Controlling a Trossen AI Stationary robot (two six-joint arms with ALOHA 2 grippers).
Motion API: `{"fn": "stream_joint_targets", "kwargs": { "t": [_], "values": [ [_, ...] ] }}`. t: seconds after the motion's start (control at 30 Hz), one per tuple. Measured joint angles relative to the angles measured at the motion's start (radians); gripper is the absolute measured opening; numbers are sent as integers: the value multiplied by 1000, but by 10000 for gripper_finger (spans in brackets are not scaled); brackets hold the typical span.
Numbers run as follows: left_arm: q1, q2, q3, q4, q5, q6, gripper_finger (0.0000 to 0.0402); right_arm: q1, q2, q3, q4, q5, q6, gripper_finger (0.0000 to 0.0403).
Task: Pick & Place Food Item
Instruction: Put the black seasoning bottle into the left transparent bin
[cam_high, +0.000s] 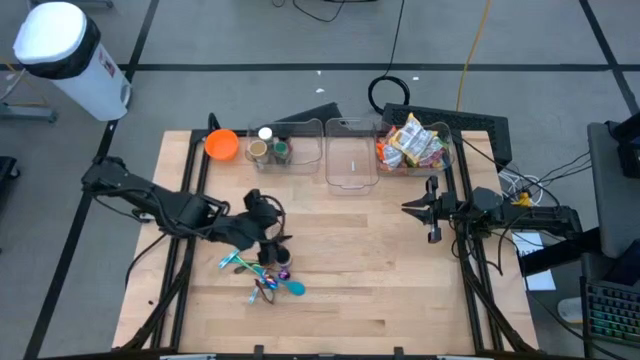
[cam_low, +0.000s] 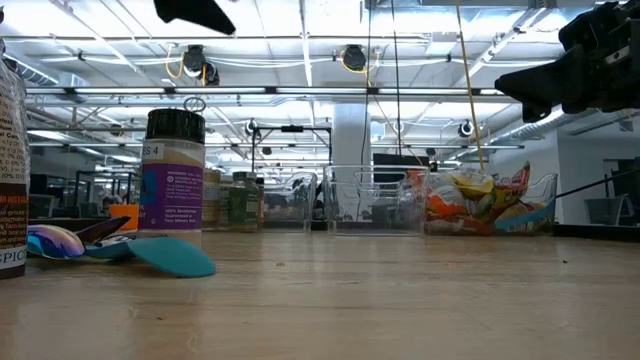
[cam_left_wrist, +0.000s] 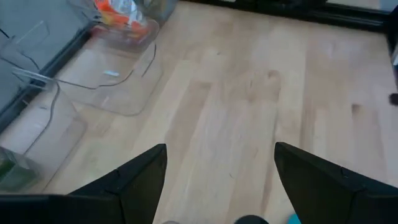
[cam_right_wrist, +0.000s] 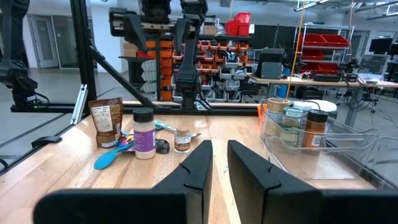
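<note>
— Snack packets (cam_high: 413, 143), where are they sitting?
— They are lying piled in the clear bin (cam_high: 445, 160) at the worktop's (cam_high: 350, 260) far right edge, beside an empty middle bin (cam_high: 351, 152).
— And the left gripper (cam_high: 268, 228)?
— It is hanging over the jars and spoons (cam_high: 262, 275) on the left, fingers (cam_left_wrist: 323, 180) spread wide apart, gripping nothing.
— The right gripper (cam_high: 418, 208)?
— It is hovering near the right rail, just in front of the packets' bin, fingers (cam_right_wrist: 255, 171) nearly together with a narrow gap, empty.
</note>
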Motion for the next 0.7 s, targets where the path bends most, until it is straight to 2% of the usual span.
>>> {"fn": "stream_joint_targets", "kwargs": {
  "t": [0.27,0.43,0.57,0.7],
  "values": [
    [45,20,-2,119,22,112,282,0,0,0,1,0,0,43],
    [68,21,-2,126,80,74,260,0,0,0,1,0,0,43],
    [56,21,-2,125,120,83,206,0,0,0,0,0,0,43],
    [40,21,-2,125,198,82,115,0,0,0,0,0,0,43]
  ]
}}
